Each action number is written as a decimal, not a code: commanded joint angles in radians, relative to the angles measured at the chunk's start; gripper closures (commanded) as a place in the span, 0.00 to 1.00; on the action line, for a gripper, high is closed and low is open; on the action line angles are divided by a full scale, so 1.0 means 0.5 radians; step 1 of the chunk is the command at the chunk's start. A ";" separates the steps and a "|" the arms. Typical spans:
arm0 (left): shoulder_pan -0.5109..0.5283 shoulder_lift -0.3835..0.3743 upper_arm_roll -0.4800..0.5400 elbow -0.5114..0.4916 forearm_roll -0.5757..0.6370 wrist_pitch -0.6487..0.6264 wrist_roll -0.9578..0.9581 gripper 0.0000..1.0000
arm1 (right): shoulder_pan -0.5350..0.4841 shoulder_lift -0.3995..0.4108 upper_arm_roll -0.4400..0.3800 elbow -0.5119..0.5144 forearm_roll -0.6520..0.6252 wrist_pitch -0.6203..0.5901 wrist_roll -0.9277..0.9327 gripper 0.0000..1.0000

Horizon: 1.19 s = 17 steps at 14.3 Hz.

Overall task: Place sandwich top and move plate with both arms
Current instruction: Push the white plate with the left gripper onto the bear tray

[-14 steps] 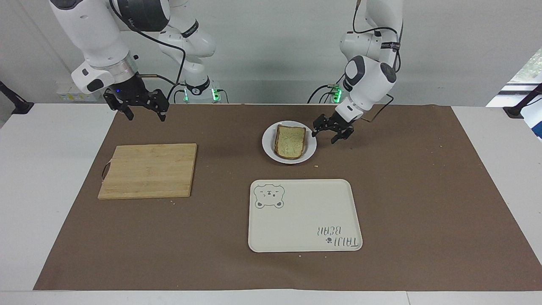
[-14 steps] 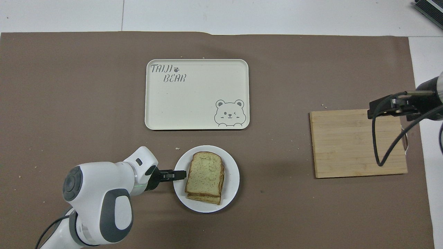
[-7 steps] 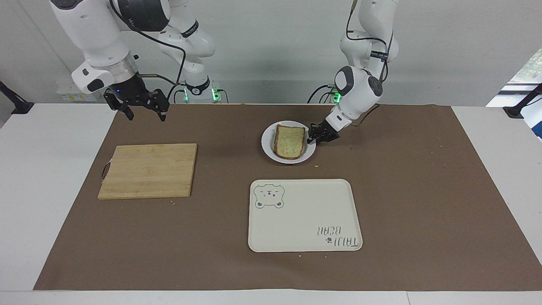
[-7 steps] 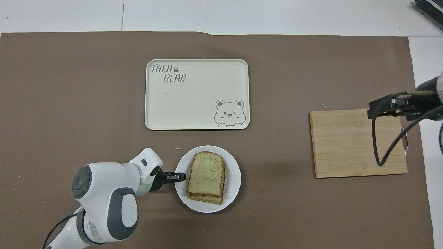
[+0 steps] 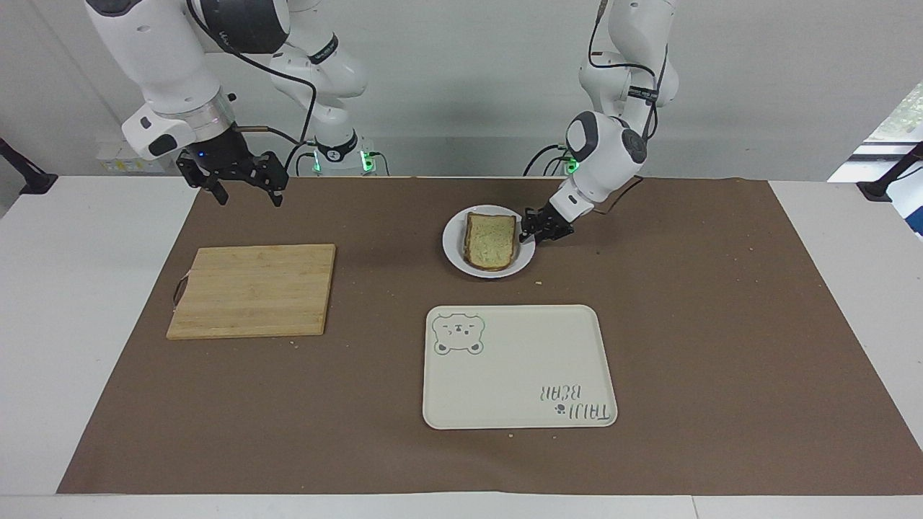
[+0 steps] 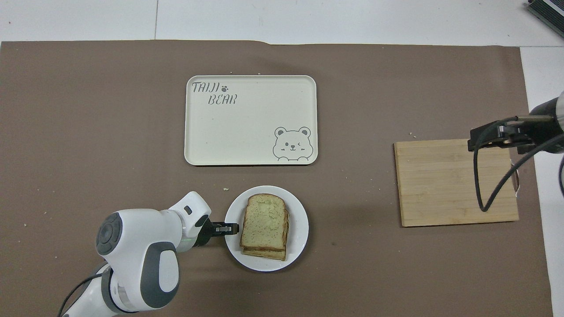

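Note:
The sandwich top point(image 5: 491, 240) lies flat on a stacked sandwich on the small white plate point(image 5: 453, 249), which sits on the brown mat. In the overhead view the sandwich top point(image 6: 264, 224) covers the slice under it on the plate point(image 6: 299, 237). My left gripper point(image 5: 532, 234) is low at the plate's rim toward the left arm's end, closing on the rim; it also shows in the overhead view point(image 6: 231, 228). My right gripper point(image 5: 246, 198) is open and empty, raised over the mat by the cutting board, and waits; it also shows in the overhead view point(image 6: 489, 136).
A cream rectangular tray with a bear drawing point(image 5: 519, 367) lies farther from the robots than the plate, also in the overhead view point(image 6: 251, 127). A bamboo cutting board point(image 5: 252, 288) lies toward the right arm's end, also in the overhead view point(image 6: 454, 185). Crumbs dot the mat.
My left gripper moved in to the plate's rim and is closing on it. The plate with the sandwich shifted slightly toward the right arm's end. The right arm has not moved.

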 commanded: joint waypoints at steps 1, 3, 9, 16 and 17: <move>-0.069 -0.022 0.031 -0.035 -0.050 0.009 0.036 0.77 | -0.017 0.009 0.021 0.026 -0.012 0.003 0.033 0.00; -0.066 -0.018 0.031 -0.032 -0.050 0.000 0.033 1.00 | -0.017 0.009 0.021 0.026 -0.015 0.003 0.033 0.00; -0.041 -0.022 0.037 0.027 -0.087 0.003 0.033 1.00 | -0.017 0.009 0.021 0.026 -0.012 0.003 0.033 0.00; 0.026 0.006 0.043 0.217 -0.620 0.003 0.213 1.00 | -0.017 0.009 0.021 0.026 -0.015 0.003 0.033 0.00; 0.044 -0.006 0.043 0.217 -0.748 0.000 0.326 1.00 | -0.017 0.009 0.021 0.026 -0.012 0.003 0.033 0.00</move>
